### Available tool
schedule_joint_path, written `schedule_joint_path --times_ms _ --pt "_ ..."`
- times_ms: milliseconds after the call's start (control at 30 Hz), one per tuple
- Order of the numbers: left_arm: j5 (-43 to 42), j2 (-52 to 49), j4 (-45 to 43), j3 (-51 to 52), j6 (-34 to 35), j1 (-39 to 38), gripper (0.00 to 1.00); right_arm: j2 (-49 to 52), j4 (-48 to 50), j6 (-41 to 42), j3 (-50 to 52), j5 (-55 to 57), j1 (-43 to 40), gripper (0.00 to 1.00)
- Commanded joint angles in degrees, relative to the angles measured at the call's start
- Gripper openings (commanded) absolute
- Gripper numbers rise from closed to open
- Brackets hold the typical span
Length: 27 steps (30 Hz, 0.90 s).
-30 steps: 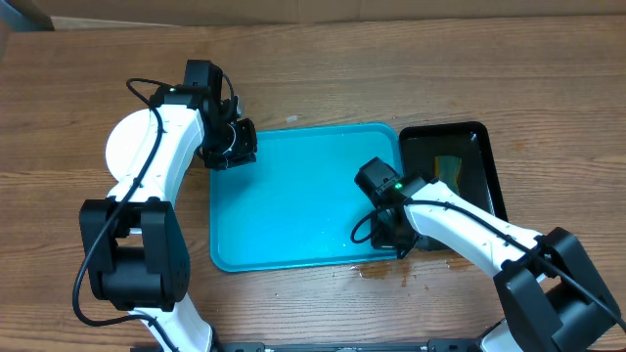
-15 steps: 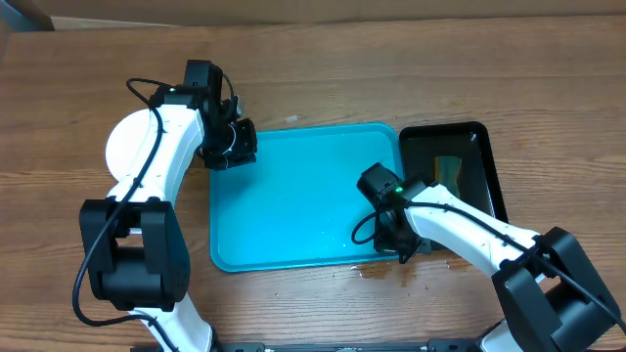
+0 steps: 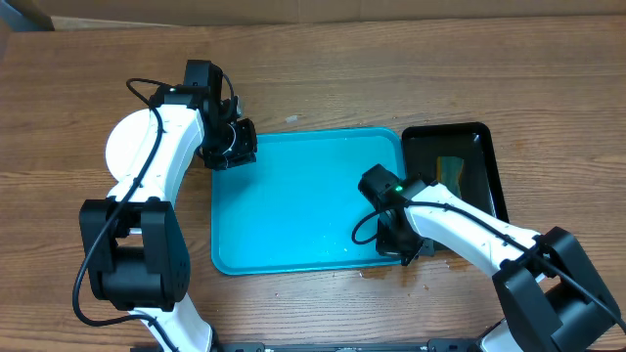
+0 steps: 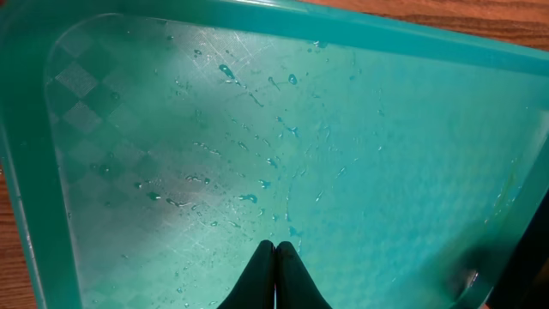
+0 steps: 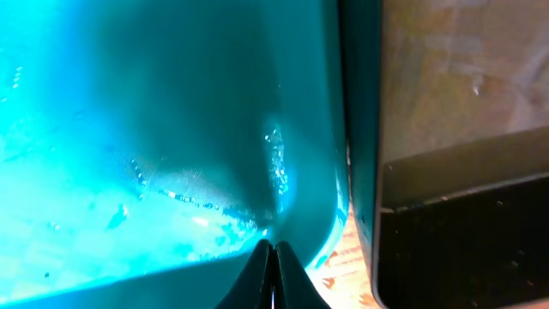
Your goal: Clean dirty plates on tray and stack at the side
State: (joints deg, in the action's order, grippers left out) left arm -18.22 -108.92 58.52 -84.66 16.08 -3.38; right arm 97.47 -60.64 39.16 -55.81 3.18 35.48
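My left pincer [image 4: 275, 249] was pressed together, its tips over the wet floor of the turquoise tray [image 3: 293, 196] near the far left corner. My right pincer [image 5: 271, 249] was together too, tips at the tray's near right corner, just beside the black tray [image 3: 445, 128]. The turquoise tray lay mid-way across the wooden table [image 3: 391, 78], beaded with droplets [image 4: 227, 71]. Something yellowish [image 3: 450, 168] sat in the black tray; I could not make out what.

Even light, soft wrist-view blur
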Motion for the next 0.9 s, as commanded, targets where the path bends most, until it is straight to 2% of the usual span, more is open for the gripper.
schedule_joint_path --times_ms 0,200,300,367,400,433,467,500,533,567,633,733,833,867 --pt "1.18 -0.15 -0.04 -0.94 -1.29 -0.17 0.04 -0.39 -1.14 -3.06 -6.32 0.15 -1.55 0.04" --pt "12.61 -0.15 1.16 -0.94 2.29 0.15 0.04 -0.39 -6.71 -6.95 -18.05 -0.76 -5.09 0.06" --pt "18.08 -0.15 1.25 -0.94 4.87 0.61 0.08 -0.39 -9.57 -9.44 -23.87 -0.74 -8.59 0.10" --pt "18.32 -0.13 1.16 -0.94 5.33 0.85 0.10 -0.39 -11.23 -10.43 -26.95 -0.92 -11.50 0.13" --pt "17.88 -0.15 1.16 -0.94 5.31 0.83 0.13 -0.39 -11.91 -11.63 -28.57 -1.68 -13.42 0.20" --pt "17.31 -0.15 1.22 -0.94 4.96 0.83 0.18 -0.39 -12.28 -13.22 -30.03 -2.93 -15.45 0.25" --pt "16.50 -0.15 1.29 -0.94 4.42 0.72 0.28 -0.39 -12.50 -14.84 -31.30 -4.50 -17.55 0.31" --pt "14.93 -0.15 1.29 -0.94 3.45 0.59 0.48 -0.39 -12.70 -16.17 -32.57 -6.32 -20.04 0.41" --pt "12.85 -0.13 1.18 -0.94 2.21 0.35 0.68 -0.39 -12.83 -17.90 -33.83 -8.55 -23.12 0.70" --pt "12.02 -0.15 0.90 -0.94 1.88 0.28 0.74 -0.39 -12.81 -19.45 -34.42 -9.44 -25.03 0.81" --pt "11.06 -0.15 -0.44 -0.94 1.88 0.31 0.80 -0.39 -12.41 -20.15 -34.82 -9.27 -28.46 1.00" --pt "11.06 -0.13 -3.28 -0.94 1.92 0.17 0.87 -0.37 -12.35 -20.09 -34.77 -9.31 -32.00 1.00" --pt "10.67 -0.15 -5.07 -0.94 2.12 -0.11 1.00 -0.37 -12.11 -20.11 -34.77 -9.29 -34.07 1.00" --pt "10.69 -0.15 -5.09 -0.94 2.36 -0.13 1.00 -0.37 -11.89 -20.11 -34.77 -9.29 -34.53 1.00"
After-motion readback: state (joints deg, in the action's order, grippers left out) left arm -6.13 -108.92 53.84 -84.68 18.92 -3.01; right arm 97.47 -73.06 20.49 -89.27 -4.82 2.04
